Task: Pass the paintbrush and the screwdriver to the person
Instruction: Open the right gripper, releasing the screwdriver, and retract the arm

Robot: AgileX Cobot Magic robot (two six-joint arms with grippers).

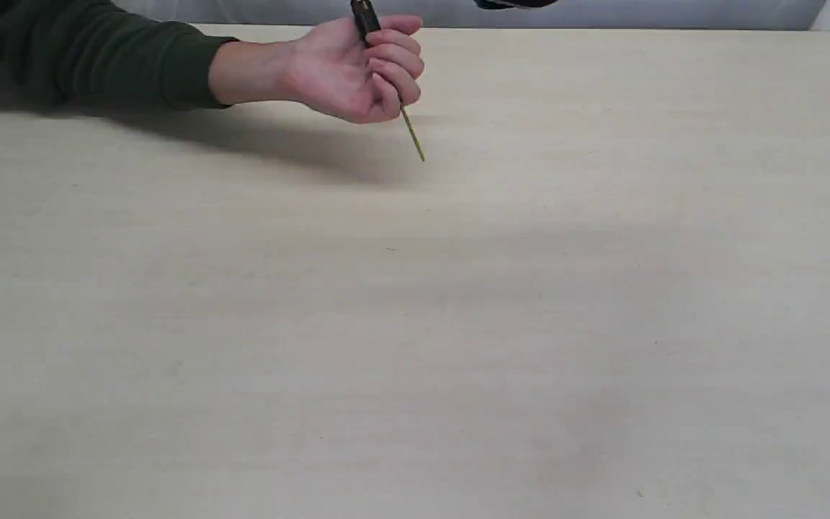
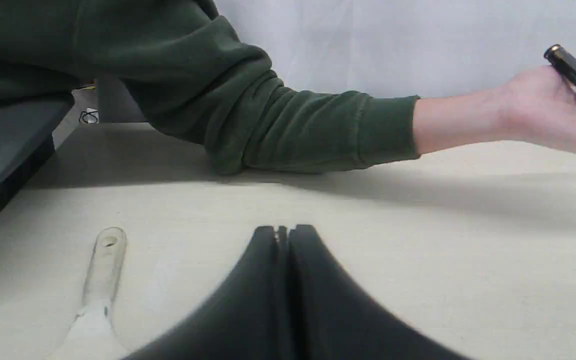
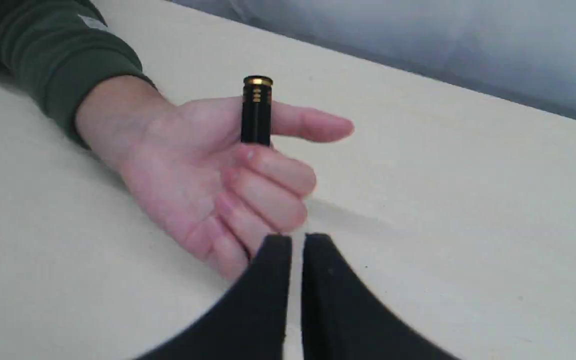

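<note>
Right gripper [image 3: 295, 242] sat pressed together and empty just short of the person's hand [image 1: 357, 72], palm up at the upper middle of the exterior view, fingers curled round the screwdriver [image 3: 256, 112]. That one looked delivered! Left gripper [image 2: 283, 231] was closed on nothing too. The paintbrush [image 2: 102, 272] lay flat on the table [image 1: 415, 324] just beside it, unclaimed, and the green sleeve [image 2: 268, 125] stretched across beyond.

I can't read any words or numbers here. The person's dark green long sleeve [image 3: 53, 50] has a small white label [image 3: 90, 21] on it, but it is too small and blurry to read. Behind the arm, past the table's edge, a small black outlined mark [image 2: 89, 116] sits on something pale; I can't tell what it says. I can make out no print on the wide flat paintbrush [image 2: 103, 265] with its pale wooden handle.
</note>
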